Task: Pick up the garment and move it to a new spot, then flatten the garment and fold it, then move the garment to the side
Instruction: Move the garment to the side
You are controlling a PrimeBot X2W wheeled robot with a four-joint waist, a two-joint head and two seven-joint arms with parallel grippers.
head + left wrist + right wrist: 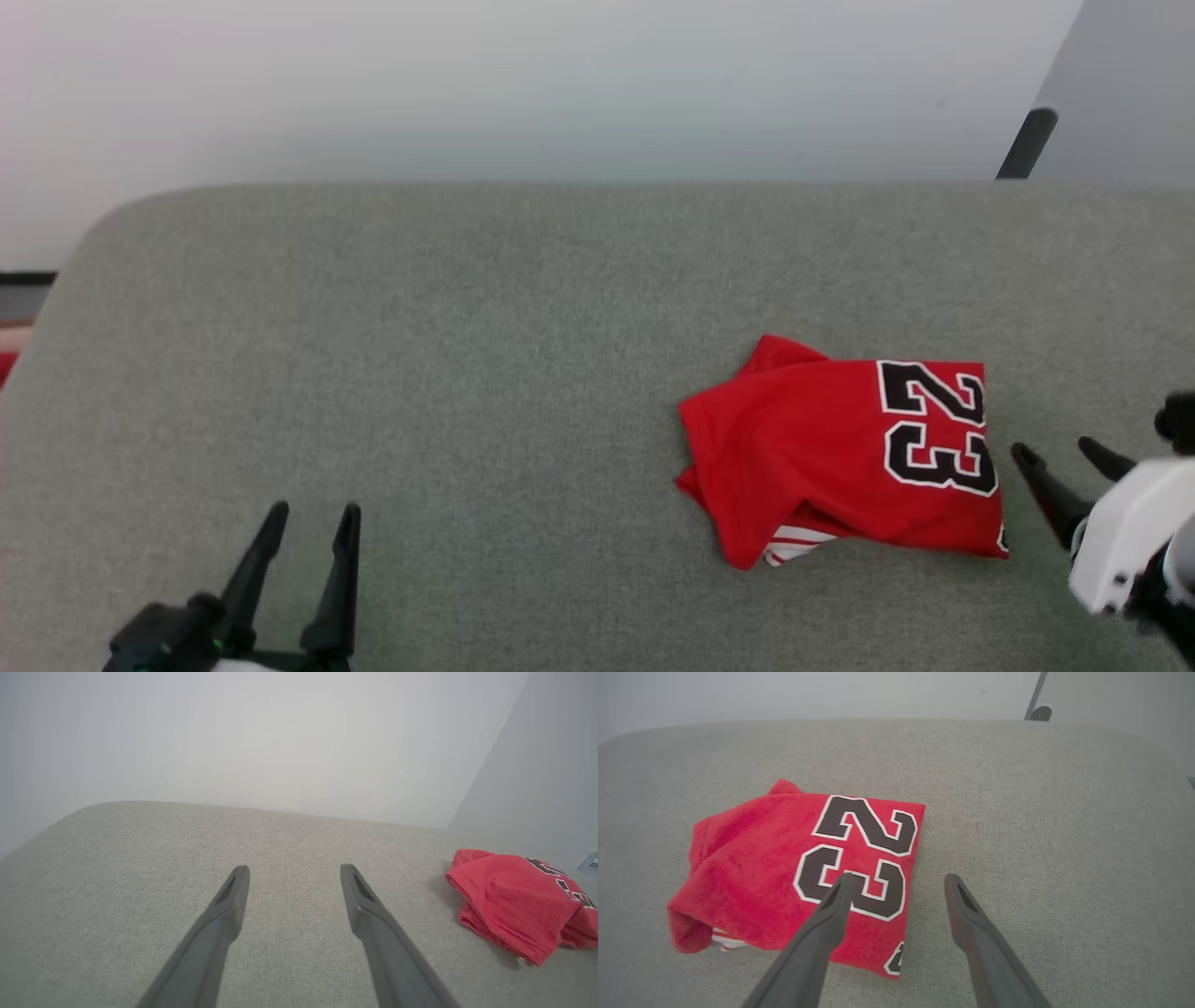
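Observation:
The garment, a red jersey with black white-outlined "23", lies folded in a rough square on the grey cushioned surface, right of centre. A bit of white-and-red striped trim peeks out at its near edge. My right gripper is open just beyond the garment's right edge, holding nothing; in the right wrist view one finger hangs over the numerals on the garment, the other over bare cushion. My left gripper stands open and empty at the lower left, far from the garment, its fingertips over bare cushion.
The grey surface has a rounded far-left corner and ends at a pale wall behind. A dark post stands behind the far right edge. Something red and dark shows at the left edge, off the cushion.

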